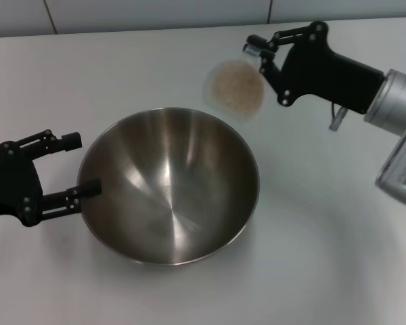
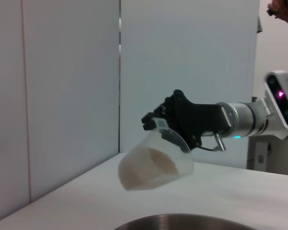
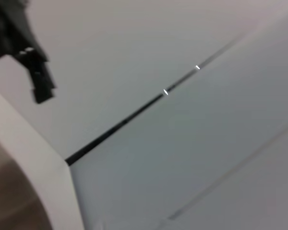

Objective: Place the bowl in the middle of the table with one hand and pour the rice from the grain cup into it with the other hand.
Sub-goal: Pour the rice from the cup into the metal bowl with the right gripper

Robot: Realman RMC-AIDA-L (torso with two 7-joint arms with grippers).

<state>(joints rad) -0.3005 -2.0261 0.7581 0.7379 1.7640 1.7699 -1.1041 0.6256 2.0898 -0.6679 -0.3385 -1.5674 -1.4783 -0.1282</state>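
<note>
Steel mixing bowl [image 1: 168, 184] sits mid-worktop [image 1: 325, 271], empty inside. Left gripper [image 1: 74, 166] beside its left rim, fingers spread wide, one reaching over the rim, nothing held; probably there to steady or release. Right gripper [image 1: 258, 55] has its fingers clamped on the clear grain cup [image 1: 233, 89], lifted clear of the worktop beyond the bowl's far rim. Cup tilted mouth-down toward the bowl, so rice [image 2: 146, 167] banks against the lower wall. None poured yet.

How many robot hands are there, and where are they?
2. The left gripper sits at the left rim of the bowl, open. The right gripper is up beyond the bowl, holding the tilted grain cup of rice. None seem hidden.
</note>
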